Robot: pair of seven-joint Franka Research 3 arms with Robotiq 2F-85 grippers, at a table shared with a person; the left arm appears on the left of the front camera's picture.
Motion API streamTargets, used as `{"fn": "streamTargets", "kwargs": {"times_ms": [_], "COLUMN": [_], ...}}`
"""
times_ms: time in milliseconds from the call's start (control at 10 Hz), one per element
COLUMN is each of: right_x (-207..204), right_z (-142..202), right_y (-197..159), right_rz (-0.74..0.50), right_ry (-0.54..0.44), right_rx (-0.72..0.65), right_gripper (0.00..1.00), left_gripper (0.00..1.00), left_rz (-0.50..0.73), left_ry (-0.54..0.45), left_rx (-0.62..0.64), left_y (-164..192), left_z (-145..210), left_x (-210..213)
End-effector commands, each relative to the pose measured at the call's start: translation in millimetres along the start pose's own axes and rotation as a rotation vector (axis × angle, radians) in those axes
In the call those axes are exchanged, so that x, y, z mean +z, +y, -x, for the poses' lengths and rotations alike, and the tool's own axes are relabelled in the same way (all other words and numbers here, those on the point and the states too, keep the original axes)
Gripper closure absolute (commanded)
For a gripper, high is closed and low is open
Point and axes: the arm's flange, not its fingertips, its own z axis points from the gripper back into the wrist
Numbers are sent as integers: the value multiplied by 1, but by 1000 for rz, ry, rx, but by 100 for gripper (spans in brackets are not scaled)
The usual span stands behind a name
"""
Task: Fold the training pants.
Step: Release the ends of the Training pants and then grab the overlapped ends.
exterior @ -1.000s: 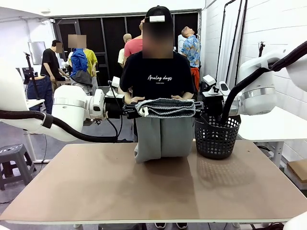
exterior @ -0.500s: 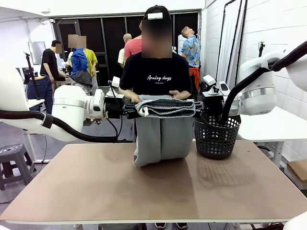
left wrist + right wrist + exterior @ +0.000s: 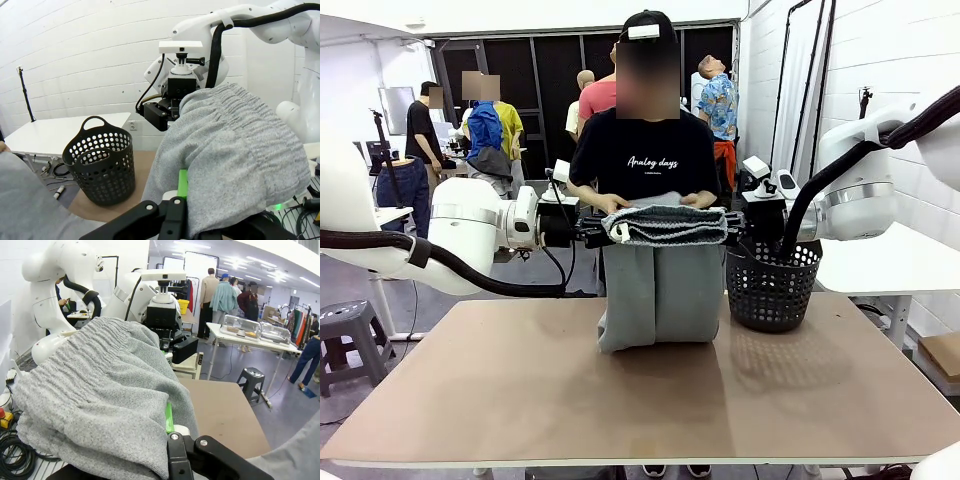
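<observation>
The light grey training pants (image 3: 657, 285) hang by their ribbed waistband between my two grippers, and the legs drop onto the far part of the table (image 3: 620, 400). My left gripper (image 3: 594, 228) is shut on the waistband's left end and my right gripper (image 3: 732, 222) on its right end. A person behind the pants holds the grey cloth behind the waistband with both hands (image 3: 611, 205). In the left wrist view the waistband (image 3: 230, 145) bunches over my left gripper (image 3: 186, 192). Grey cloth (image 3: 100, 390) likewise covers my right gripper (image 3: 170, 426) in the right wrist view.
A black mesh basket (image 3: 772, 285) stands on the table's far right, just beside the hanging pants; it is also in the left wrist view (image 3: 100, 160). The near half of the brown tabletop is bare. Other people and tables are farther back.
The lower end of the hanging legs has slid a little toward me on the table. The person's hands shifted on the grey cloth behind the waistband. Both grippers kept their hold and place.
</observation>
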Motion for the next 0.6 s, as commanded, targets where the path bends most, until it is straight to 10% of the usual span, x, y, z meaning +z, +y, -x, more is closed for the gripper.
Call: {"fn": "streamTargets", "kwargs": {"times_ms": [0, 500], "right_x": [0, 0], "right_z": [0, 0], "right_y": [2, 2], "right_rz": [2, 2], "right_ry": [-23, -23], "right_rx": [5, 5], "right_gripper": [100, 100], "left_gripper": [100, 100], "left_rz": [0, 0], "left_ry": [-1, -1], "left_rx": [5, 5], "left_y": [-1, -1], "left_z": [-4, -4], "left_x": [0, 0]}}
